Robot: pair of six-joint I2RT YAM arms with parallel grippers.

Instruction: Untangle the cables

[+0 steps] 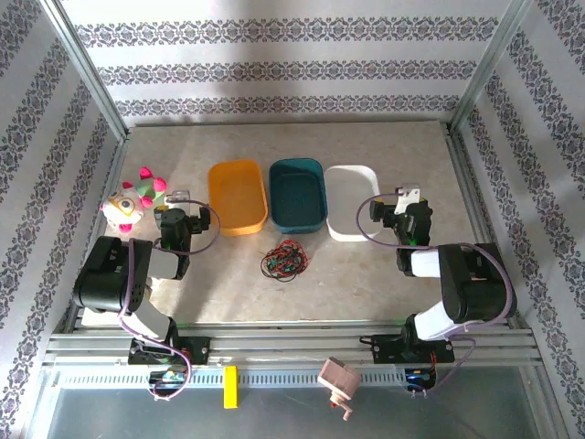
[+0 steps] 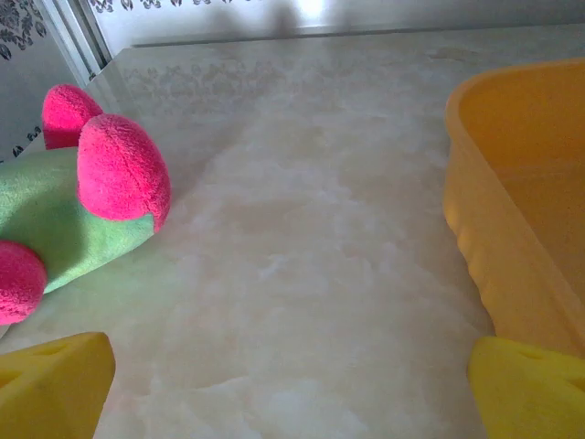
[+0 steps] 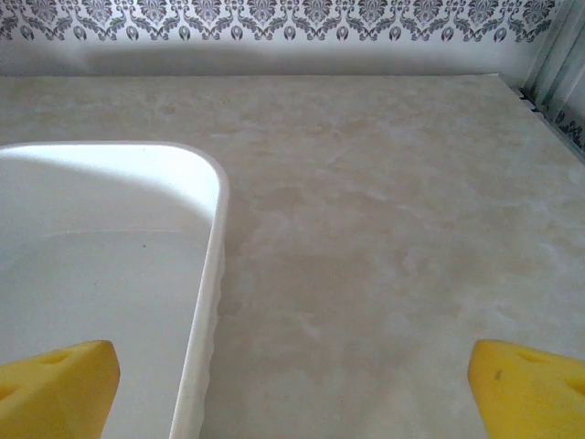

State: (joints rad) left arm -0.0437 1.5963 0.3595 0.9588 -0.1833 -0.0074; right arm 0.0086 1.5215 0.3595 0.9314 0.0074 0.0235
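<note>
The cables (image 1: 285, 261) lie in one tangled bunch of thin red, black and green wires on the table, just in front of the teal tray (image 1: 297, 194). My left gripper (image 1: 178, 196) hovers to the bunch's far left, between the plush toy and the orange tray. In the left wrist view the left gripper (image 2: 292, 393) is open, with bare table between its yellow fingertips (image 2: 55, 384). My right gripper (image 1: 409, 196) is off to the right of the bunch, beside the white tray. The right gripper (image 3: 292, 393) is open too and holds nothing.
Three empty trays stand in a row at mid-table: orange (image 1: 238, 197), teal, and white (image 1: 350, 201). The orange tray's wall (image 2: 512, 210) is close on the left gripper's right. The white tray's rim (image 3: 215, 229) runs under the right gripper's left finger. A green-and-pink plush toy (image 1: 132, 201) (image 2: 82, 210) sits at the left.
</note>
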